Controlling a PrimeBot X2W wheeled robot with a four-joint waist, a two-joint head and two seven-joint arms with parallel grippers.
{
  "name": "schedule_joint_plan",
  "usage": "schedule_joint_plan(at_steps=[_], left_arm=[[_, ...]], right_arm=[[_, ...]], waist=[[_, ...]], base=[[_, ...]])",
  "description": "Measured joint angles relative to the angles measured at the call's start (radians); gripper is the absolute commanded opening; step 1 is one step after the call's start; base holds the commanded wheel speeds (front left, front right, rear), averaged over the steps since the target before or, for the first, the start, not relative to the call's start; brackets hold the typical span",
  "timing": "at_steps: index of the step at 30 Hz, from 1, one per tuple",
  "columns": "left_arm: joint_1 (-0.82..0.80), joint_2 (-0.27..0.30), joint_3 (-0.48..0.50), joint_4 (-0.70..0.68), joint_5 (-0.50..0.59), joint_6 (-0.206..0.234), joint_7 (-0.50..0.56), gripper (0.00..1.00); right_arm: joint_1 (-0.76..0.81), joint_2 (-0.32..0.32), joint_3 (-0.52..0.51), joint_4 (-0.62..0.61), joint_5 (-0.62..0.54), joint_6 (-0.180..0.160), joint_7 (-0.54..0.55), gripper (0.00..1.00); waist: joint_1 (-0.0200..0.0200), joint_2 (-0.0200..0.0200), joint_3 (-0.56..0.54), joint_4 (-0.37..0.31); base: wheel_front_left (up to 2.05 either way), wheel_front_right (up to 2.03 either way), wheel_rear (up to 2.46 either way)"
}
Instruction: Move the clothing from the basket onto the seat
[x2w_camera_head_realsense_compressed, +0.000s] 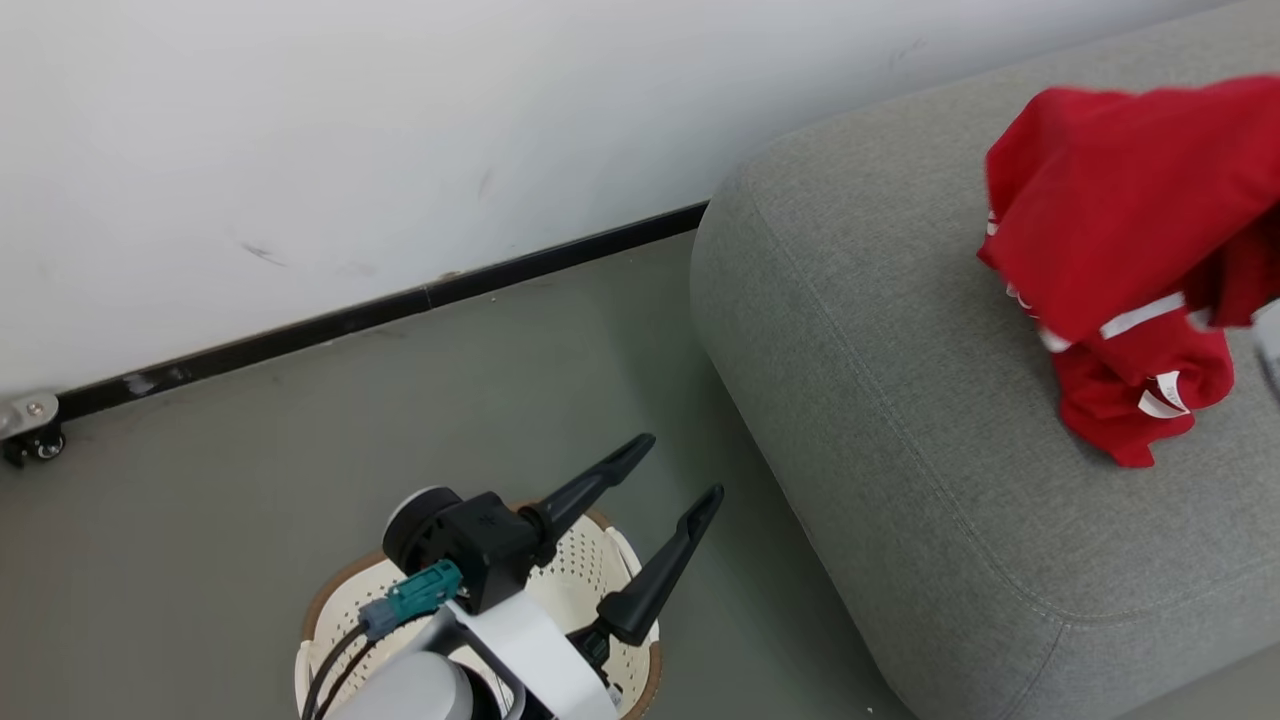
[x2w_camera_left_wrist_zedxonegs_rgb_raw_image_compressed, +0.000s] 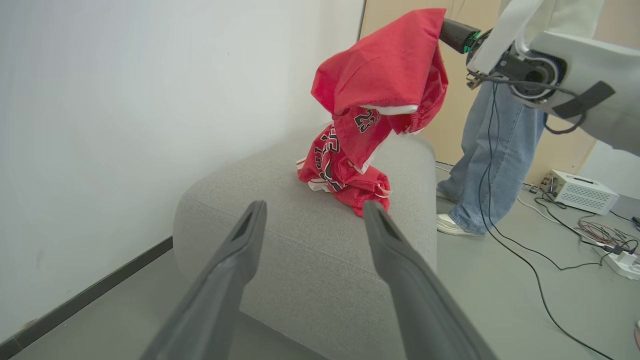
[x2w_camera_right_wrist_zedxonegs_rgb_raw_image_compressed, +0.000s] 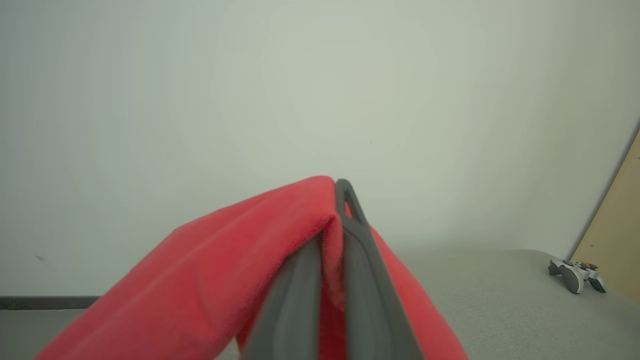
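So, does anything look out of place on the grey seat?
Yes. A grey game controller lies near the far edge of the seat, close to the tan panel. It looks odd there, because the seat is meant for the red clothing.

There is one basket (x2w_camera_head_realsense_compressed: 585, 575), one seat (x2w_camera_head_realsense_compressed: 900, 400), one game controller (x2w_camera_right_wrist_zedxonegs_rgb_raw_image_compressed: 575, 274) at the seat's edge, and one person (x2w_camera_left_wrist_zedxonegs_rgb_raw_image_compressed: 495, 150); the clothing (x2w_camera_head_realsense_compressed: 1110, 230) looks like two red pieces, but this is not certain

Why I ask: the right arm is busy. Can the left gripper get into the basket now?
Probably yes: the left gripper hovers open above the basket, with nothing seen between them.
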Motion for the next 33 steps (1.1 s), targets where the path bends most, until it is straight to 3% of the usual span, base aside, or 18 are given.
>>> schedule_joint_plan(at_steps=[10, 19, 25, 33], left_arm=[[-0.045, 0.014, 0.014, -0.046, 0.006, 0.0, 0.017, 1.0], [-0.081, 0.015, 0.02, -0.084, 0.021, 0.0, 0.036, 1.0], [-0.112, 0.014, 0.01, -0.108, 0.041, 0.0, 0.044, 1.0], [-0.157, -0.002, -0.03, -0.133, 0.07, 0.0, 0.062, 1.0]], right_arm=[[-0.177, -0.095, -0.087, 0.078, -0.018, 0.0, 0.048, 0.0], [-0.204, -0.158, -0.1, 0.16, -0.072, 0.0, 0.069, 0.0], [-0.204, -0.155, -0.131, 0.217, -0.094, 0.0, 0.049, 0.0], [-0.187, -0.07, -0.162, 0.33, -0.135, 0.0, 0.023, 0.0]], waist=[[0.0, 0.0, 0.056, 0.022], [0.0, 0.0, 0.113, 0.045], [0.0, 0.0, 0.153, 0.061], [0.0, 0.0, 0.216, 0.081]], base=[[0.0, 0.0, 0.0], [0.0, 0.0, 0.0], [0.0, 0.0, 0.0], [0.0, 0.0, 0.0]])
